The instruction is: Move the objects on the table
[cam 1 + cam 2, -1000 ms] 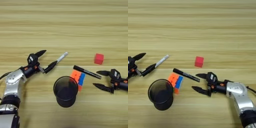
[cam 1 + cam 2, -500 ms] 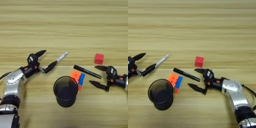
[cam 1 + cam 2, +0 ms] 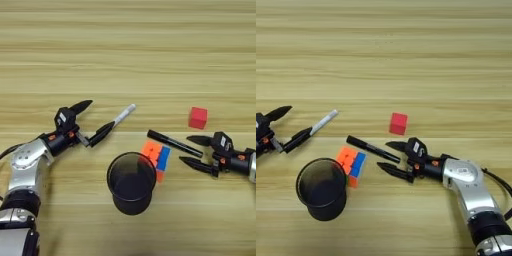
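Right pincer (image 3: 390, 158) splayed around slim black marker (image 3: 372, 149)

Both arms lie low and reach inward, the left end effector (image 3: 90, 122) and the right end effector (image 3: 388, 158) each with black fingers spread apart.

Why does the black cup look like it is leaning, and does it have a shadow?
In the left eye view the black mesh cup shows its open mouth and its side together, since the camera looks down from above; a soft dark patch sits at its base. In the right eye view the cup looks tipped the same way. The table looks evenly lit, with no bright glare.
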`<action>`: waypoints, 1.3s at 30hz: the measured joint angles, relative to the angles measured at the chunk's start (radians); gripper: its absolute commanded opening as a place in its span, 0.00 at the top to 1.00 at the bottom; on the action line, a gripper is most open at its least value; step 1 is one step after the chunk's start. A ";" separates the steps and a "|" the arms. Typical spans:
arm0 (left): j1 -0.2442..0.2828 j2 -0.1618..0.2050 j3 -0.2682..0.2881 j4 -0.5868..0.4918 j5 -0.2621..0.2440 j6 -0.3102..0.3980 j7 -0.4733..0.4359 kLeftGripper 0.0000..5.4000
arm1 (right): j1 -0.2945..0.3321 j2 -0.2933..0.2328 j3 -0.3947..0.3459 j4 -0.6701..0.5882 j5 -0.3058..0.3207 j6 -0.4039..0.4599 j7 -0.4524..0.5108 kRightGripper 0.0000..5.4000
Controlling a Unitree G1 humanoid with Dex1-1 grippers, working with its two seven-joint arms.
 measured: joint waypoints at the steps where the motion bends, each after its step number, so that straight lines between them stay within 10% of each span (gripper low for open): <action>1: 0.000 0.000 0.000 0.000 0.000 0.000 0.000 0.00 | 0.000 0.000 0.000 0.000 0.000 0.000 0.000 0.50; 15: 0.000 0.000 0.001 0.000 0.000 0.000 -0.001 0.00 | 0.000 0.004 0.000 0.000 0.001 0.000 0.002 0.83; 31: -0.002 0.001 0.002 0.007 0.000 0.000 -0.003 0.00 | 0.001 0.007 -0.011 -0.021 0.007 0.005 -0.003 0.83; 39: -0.004 -0.001 0.002 0.011 0.000 -0.001 -0.001 0.00 | 0.013 -0.021 -0.062 -0.293 0.094 0.091 -0.001 0.83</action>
